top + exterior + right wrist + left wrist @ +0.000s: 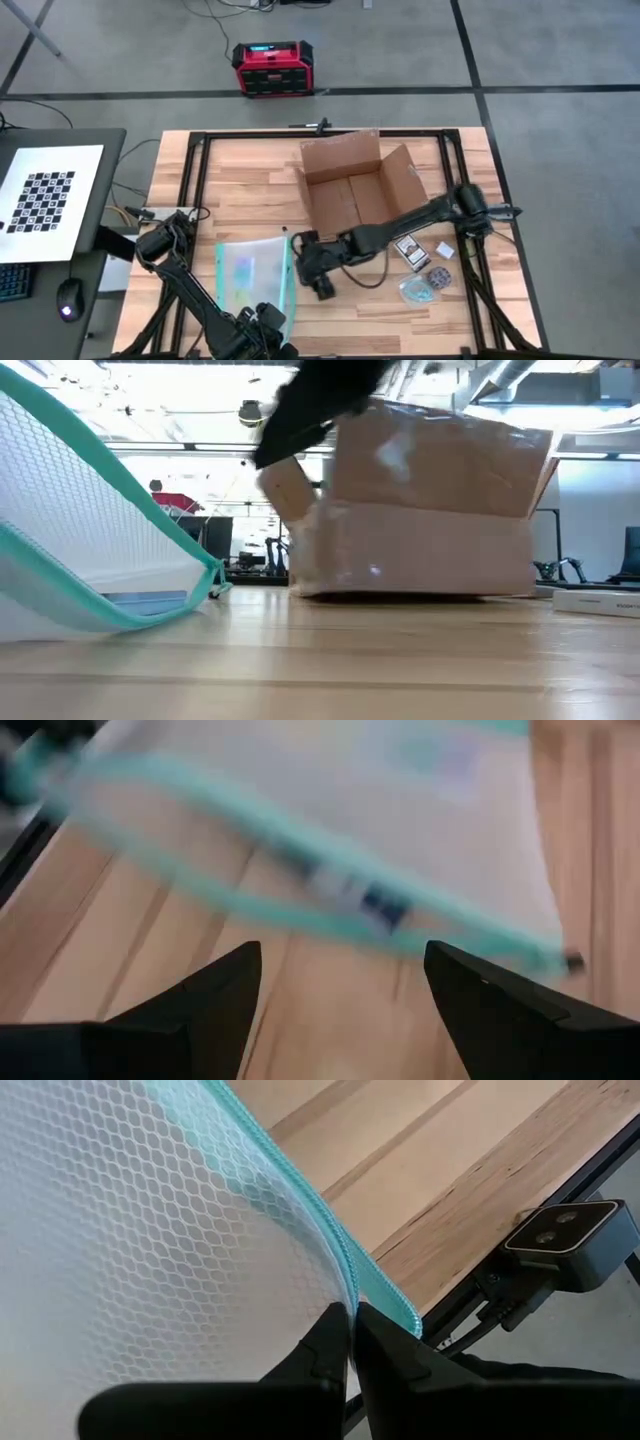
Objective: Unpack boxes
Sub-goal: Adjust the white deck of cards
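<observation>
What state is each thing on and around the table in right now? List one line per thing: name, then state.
cardboard box: upright, flaps open.
mesh pouch: on the table, one edge pinched and raised.
left gripper: shut on the mesh pouch's teal edge.
right gripper: open, empty, beside the pouch.
small packets: lying on the table, right of the box.
red and black case: on the floor, closed.

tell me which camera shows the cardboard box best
The high view: the cardboard box shows whole from above, flaps open, inside visible. The low view shows only its taped side, partly behind an arm. Neither wrist view shows it; both face the mesh pouch.
</observation>
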